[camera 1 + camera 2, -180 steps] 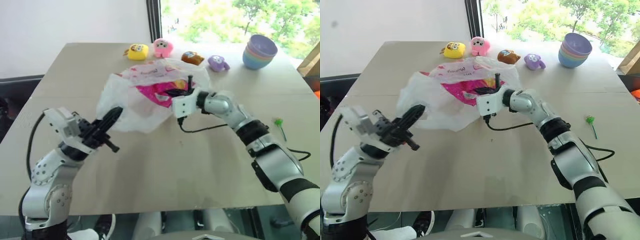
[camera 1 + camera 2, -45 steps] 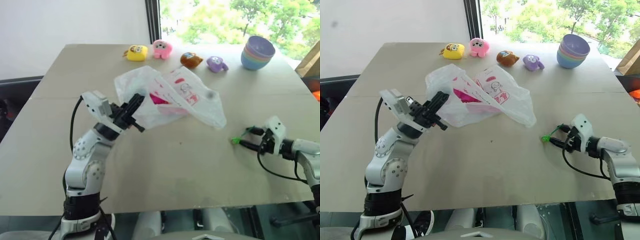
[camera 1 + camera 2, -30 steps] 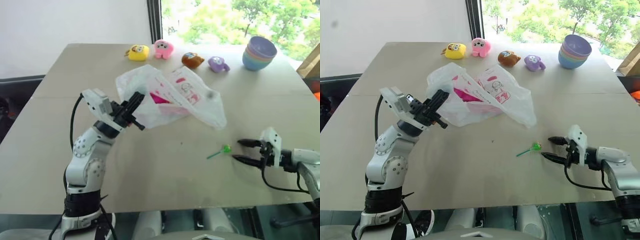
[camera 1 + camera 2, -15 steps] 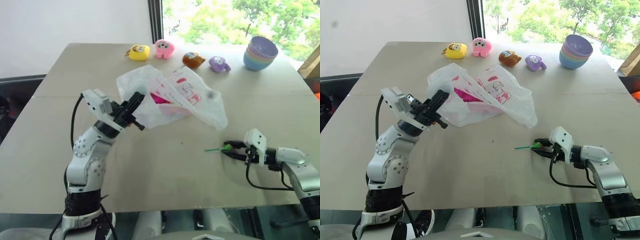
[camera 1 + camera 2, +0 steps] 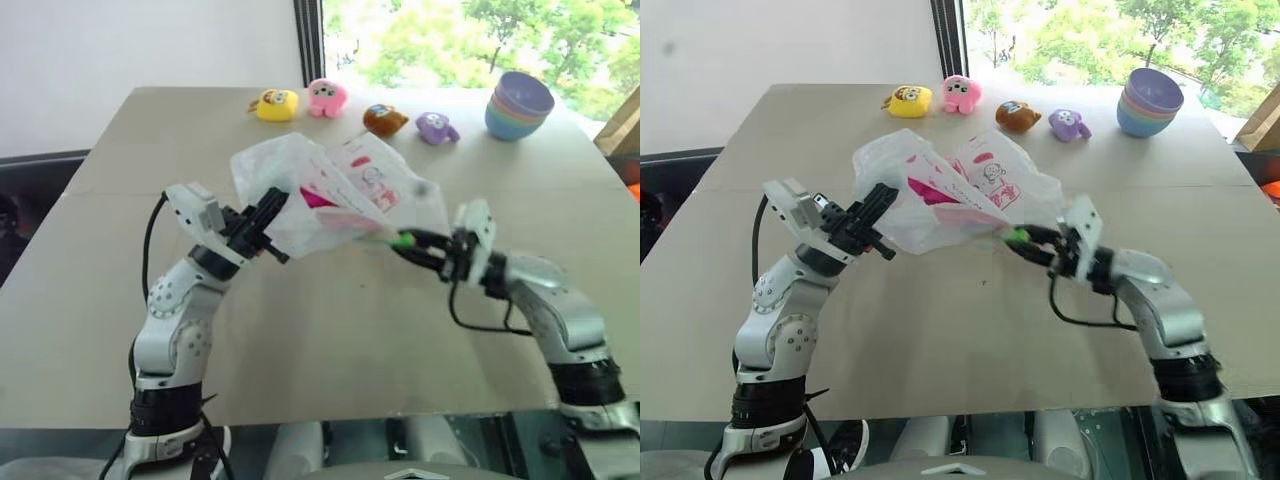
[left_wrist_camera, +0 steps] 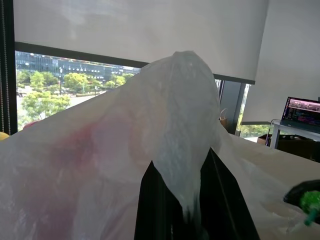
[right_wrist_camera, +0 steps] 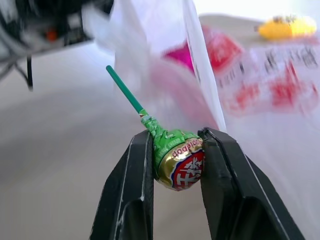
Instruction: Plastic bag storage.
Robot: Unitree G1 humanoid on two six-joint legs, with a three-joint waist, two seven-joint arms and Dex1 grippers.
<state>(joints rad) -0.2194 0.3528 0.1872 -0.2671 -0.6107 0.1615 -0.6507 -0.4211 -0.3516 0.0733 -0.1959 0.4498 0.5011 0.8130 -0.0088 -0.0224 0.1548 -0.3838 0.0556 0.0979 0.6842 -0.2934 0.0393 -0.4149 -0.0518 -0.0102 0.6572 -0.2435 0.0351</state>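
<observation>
The left gripper (image 5: 268, 218) is clenched on a pinch of the plastic bag's (image 5: 340, 195) thin film, holding that edge up off the table (image 5: 330, 330), with the rest of the bag spreading beyond its fingertips. The right gripper (image 7: 176, 159) grasps a green-wrapped lollipop (image 7: 177, 157) by its head, the green stick jutting ahead of the jaws, right at the bag's near side and between the two grippers.

Translucent white plastic bag (image 5: 970, 195) with pink print; green-wrapped lollipop (image 7: 176, 157).
</observation>
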